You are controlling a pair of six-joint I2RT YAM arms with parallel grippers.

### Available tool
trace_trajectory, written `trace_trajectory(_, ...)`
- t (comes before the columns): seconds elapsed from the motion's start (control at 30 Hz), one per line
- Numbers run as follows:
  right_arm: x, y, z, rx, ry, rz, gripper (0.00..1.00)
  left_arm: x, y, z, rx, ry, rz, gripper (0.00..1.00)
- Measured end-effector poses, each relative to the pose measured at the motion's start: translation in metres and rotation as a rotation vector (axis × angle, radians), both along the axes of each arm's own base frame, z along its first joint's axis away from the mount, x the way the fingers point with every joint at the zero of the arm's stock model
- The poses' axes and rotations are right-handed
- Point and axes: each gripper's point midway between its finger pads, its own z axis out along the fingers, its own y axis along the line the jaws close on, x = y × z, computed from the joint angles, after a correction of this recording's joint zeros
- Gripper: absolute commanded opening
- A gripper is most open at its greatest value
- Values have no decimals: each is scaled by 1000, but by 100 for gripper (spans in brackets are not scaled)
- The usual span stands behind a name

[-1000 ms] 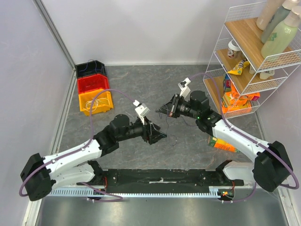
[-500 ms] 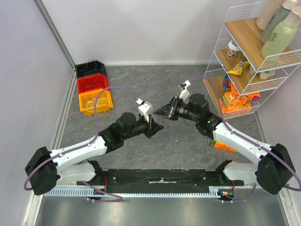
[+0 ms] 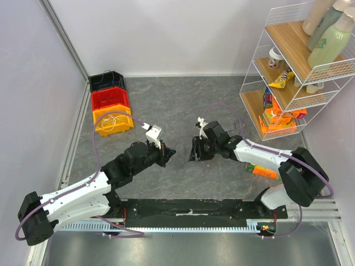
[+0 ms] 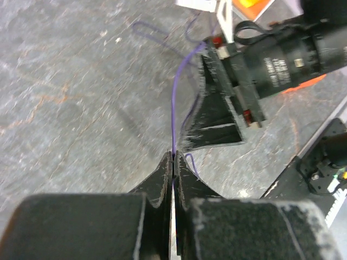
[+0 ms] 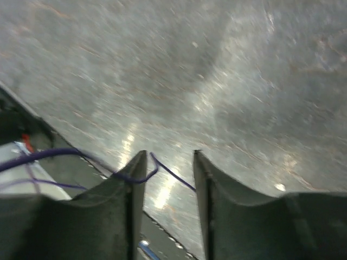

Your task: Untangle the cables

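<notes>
Pinching thin purple cable (image 4: 173,108) | left fingers (image 4: 160,179): black wedges clamped on it | right fingers (image 5: 133,184): apart, cable crossing gap

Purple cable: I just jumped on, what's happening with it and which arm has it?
The left gripper is shut on a thin purple cable, which runs out from its fingers toward the right gripper. The right gripper's fingers stand apart. The cable is draped over one fingertip and crosses the gap, not clamped. The two grippers face each other close together over the middle of the grey table.
</notes>
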Motion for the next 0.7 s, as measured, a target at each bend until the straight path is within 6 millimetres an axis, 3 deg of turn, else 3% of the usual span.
trace_trajectory(0.13,-11,-18,-18,-107,-1,39,73,1,13,-25,82,72,60,2)
trace_trajectory(0.27,-11,-21,-5,-100,-62,73,86,4,19,-54,193,161,107,2)
trace_trajectory(0.5,-13,-12,45,29,-211,140,88,13,15,-68,300,263,160,2)
trace_trajectory(0.6,-8,-16,53,42,-259,93,88,9,19,-73,320,283,158,2)
trace_trajectory(0.7,2,-21,48,32,-276,26,88,1,26,-81,360,322,156,2)
